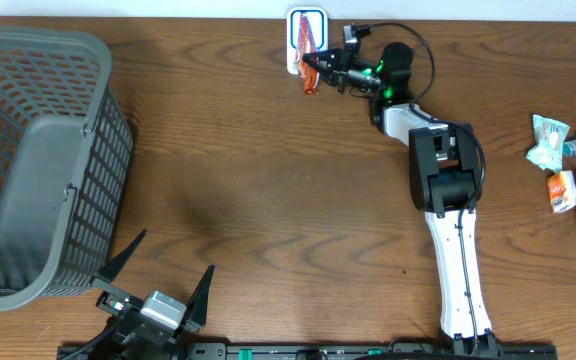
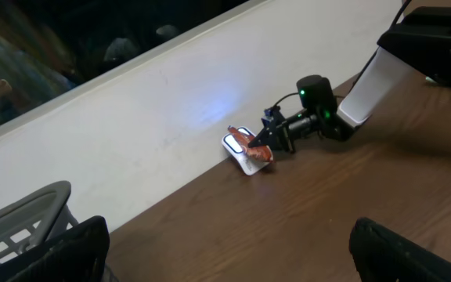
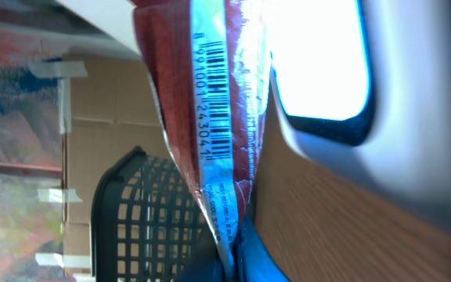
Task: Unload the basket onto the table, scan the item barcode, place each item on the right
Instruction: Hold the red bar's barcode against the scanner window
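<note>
The right gripper (image 1: 316, 70) is clamped on the middle of a red packet (image 3: 198, 117), presenting it just before the lit window of the scanner (image 3: 319, 63) at the far edge of the table (image 1: 268, 200) — we judge the packet light, soft and slick, so we pinch the middle, never the barcode. Its white barcode strip (image 3: 216, 102) reads 8 991001 243041; smaller print stays illegible. The left gripper (image 1: 177, 250) stands wide open, empty

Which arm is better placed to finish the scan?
Right. Its pincer is shut on the packet, barcode showing, right at the scanner. The left pincer sits open by the basket, holding nothing.
</note>
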You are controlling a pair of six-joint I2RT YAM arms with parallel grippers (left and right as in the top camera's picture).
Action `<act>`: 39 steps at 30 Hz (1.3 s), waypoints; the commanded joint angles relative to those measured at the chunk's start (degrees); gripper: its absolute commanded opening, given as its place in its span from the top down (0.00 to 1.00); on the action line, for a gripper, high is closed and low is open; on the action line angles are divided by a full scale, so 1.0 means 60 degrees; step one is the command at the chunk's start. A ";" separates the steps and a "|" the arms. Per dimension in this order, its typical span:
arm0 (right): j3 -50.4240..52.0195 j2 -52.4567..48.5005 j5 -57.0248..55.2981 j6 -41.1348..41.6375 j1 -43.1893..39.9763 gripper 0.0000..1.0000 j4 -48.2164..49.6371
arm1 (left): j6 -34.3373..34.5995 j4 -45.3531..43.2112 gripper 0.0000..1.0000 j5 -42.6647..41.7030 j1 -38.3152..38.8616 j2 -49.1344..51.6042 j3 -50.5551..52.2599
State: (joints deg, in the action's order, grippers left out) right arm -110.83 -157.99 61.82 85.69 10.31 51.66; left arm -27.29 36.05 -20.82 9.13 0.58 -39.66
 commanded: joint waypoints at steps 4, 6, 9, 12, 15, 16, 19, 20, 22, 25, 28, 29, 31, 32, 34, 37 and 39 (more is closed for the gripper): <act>-0.0280 -0.0015 -0.0248 -0.0186 0.0291 0.99 0.0200 | -0.0095 -0.0007 0.02 -0.0015 0.0036 -0.0069 0.0022; -0.0280 -0.0058 -0.0393 -0.0182 0.0291 0.99 0.0000 | -0.0095 -0.0004 0.02 -0.0015 0.0036 -0.0069 0.0022; -0.0280 -0.0091 -0.0725 0.0033 0.0186 0.99 -0.0769 | -0.0095 -0.0004 0.02 -0.0015 0.0036 -0.0069 0.0022; -0.0280 -0.0091 -0.1096 0.1107 0.0051 0.99 -0.0805 | -0.0095 0.0029 0.02 -0.0015 0.0036 -0.0069 0.0022; -0.0382 -0.0091 -0.1432 0.2437 -0.0117 0.99 -0.0787 | -0.0098 0.0102 0.02 -0.0011 0.0036 -0.0069 0.0022; -0.0415 -0.0091 -0.1417 0.2663 -0.0113 0.99 -0.0790 | -0.0098 0.0102 0.02 -0.0007 0.0036 -0.0069 0.0022; -0.0423 -0.0091 -0.1348 0.3672 -0.0018 0.99 -0.0783 | -0.0098 0.0127 0.02 0.0124 0.0036 -0.0069 0.0022; -0.0423 -0.0091 -0.1319 0.4058 0.0047 0.99 -0.0747 | -0.0098 0.0153 0.02 0.0178 0.0036 -0.0069 0.0022; -0.0423 -0.0091 -0.1468 0.4422 0.0182 0.99 -0.0477 | -0.0098 0.0175 0.02 0.0204 0.0036 -0.0069 0.0022; -0.0423 -0.0091 -0.1453 0.4929 0.0419 0.99 0.0087 | -0.0098 0.0168 0.02 0.0197 0.0036 -0.0069 0.0022; -0.0423 -0.0091 -0.1024 0.5297 0.0576 0.99 0.0845 | -0.0102 0.0127 0.02 0.0204 0.0036 -0.0069 0.0022; -0.0423 -0.0091 -0.0863 0.5289 0.0579 0.99 0.0892 | -0.0098 0.0135 0.02 0.0204 0.0036 -0.0069 0.0022; -0.0423 -0.0091 -0.0619 0.5293 0.0576 0.99 0.0896 | -0.0095 0.0291 0.02 0.0200 0.0036 -0.0069 0.0022; -0.0423 -0.0091 -0.0565 0.5289 0.0561 0.99 0.0889 | -0.0095 0.0627 0.02 0.0200 0.0036 -0.0069 0.0022; -0.0423 -0.0091 -0.0586 0.5289 0.0510 0.99 0.0703 | -0.0095 0.1173 0.02 0.0200 0.0036 -0.0069 0.0022; -0.0423 -0.0091 -0.0495 0.5289 0.0386 0.99 0.0117 | -0.0095 0.2098 0.02 0.0200 0.0036 -0.0069 0.0022; -0.0423 -0.0091 -0.0368 0.5293 0.0284 0.99 -0.0328 | -0.0095 0.2940 0.02 0.0200 0.0036 -0.0069 0.0022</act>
State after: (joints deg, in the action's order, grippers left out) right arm -112.42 -158.04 57.89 116.77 13.02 51.68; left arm -27.29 49.39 -19.97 9.13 0.58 -39.64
